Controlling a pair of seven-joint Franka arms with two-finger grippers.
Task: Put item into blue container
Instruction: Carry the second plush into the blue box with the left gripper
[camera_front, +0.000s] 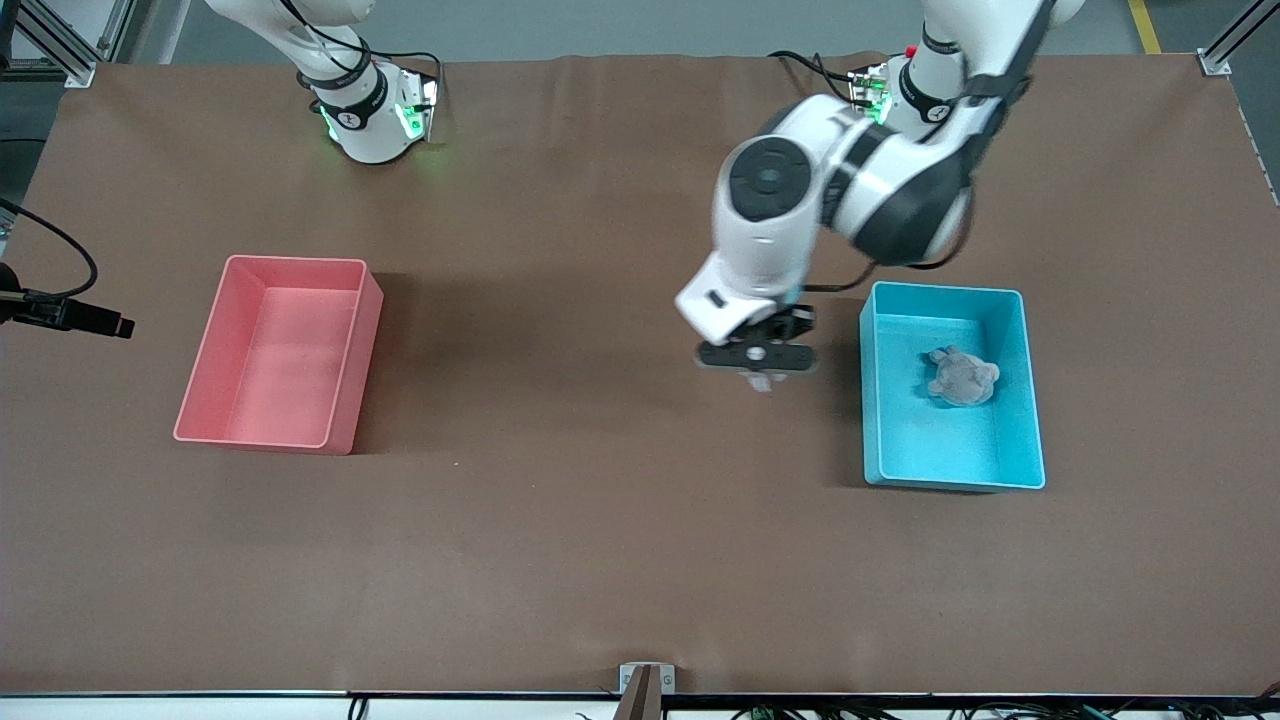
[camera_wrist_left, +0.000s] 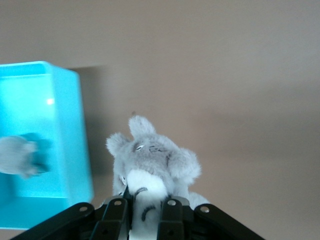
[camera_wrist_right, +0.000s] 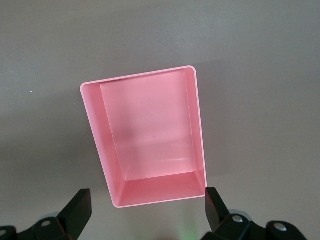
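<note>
My left gripper (camera_front: 758, 372) hangs over bare table just beside the blue container (camera_front: 869, 400), on the side toward the right arm's end. It is shut on a grey and white plush toy (camera_wrist_left: 152, 160), pinched between the black fingers (camera_wrist_left: 116, 210). The left wrist view shows the cyan bin's wall (camera_wrist_left: 75, 140) close by. A second grey plush (camera_front: 962, 377) lies inside that bin, also visible as a grey plush (camera_wrist_left: 17, 156) from the wrist. My right gripper (camera_wrist_right: 145, 200) waits open, high over the pink bin, at the edge of the front view.
A pink bin (camera_front: 280, 350) of the same size stands toward the right arm's end of the table; it holds nothing (camera_wrist_right: 150, 135). My right gripper juts in at that end's edge.
</note>
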